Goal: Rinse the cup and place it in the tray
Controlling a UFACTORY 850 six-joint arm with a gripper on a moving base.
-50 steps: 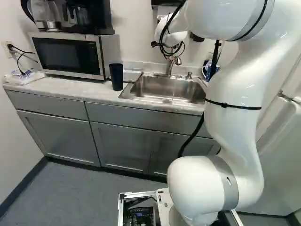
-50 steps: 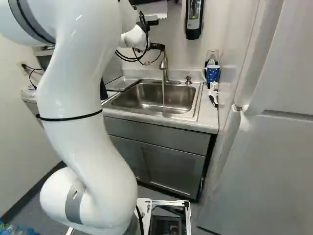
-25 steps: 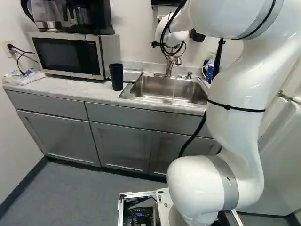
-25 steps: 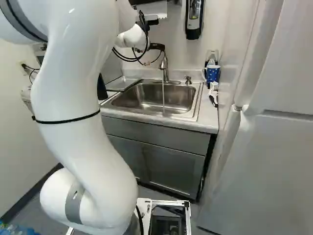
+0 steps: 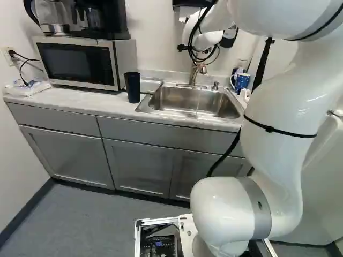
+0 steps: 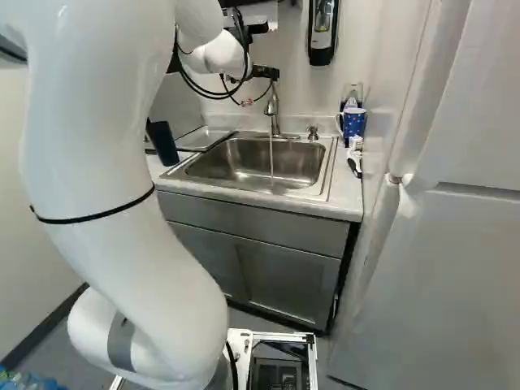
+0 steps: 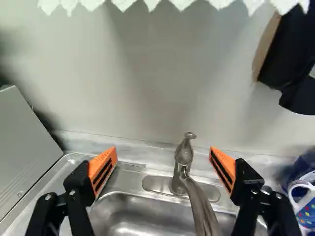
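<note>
In the right base view a black part of the gripper (image 6: 265,73) shows beside the top of the faucet (image 6: 273,106). In the wrist view the gripper (image 7: 163,151) is open, orange-padded fingers wide apart, with the faucet (image 7: 184,155) ahead between them, nearer one finger. Nothing is gripped. A thin stream of water (image 6: 271,156) falls into the sink (image 5: 190,99). The dark cup (image 5: 133,87) stands upright on the counter between microwave and sink, away from the gripper. A flat metal surface, perhaps the tray (image 6: 203,138), lies beside the basin.
The microwave (image 5: 77,63) carries a coffee maker (image 5: 88,19). Right of the sink stand a blue dotted mug (image 6: 353,122) and a soap pump (image 6: 313,132). A wall dispenser (image 6: 322,32) hangs above; the tall white fridge (image 6: 439,244) borders the right side.
The upper arm has swung, rightward in the left base view and leftward in the right one, uncovering the mug and the cup. The wrist has shifted slightly. The base and cup have stayed put.
</note>
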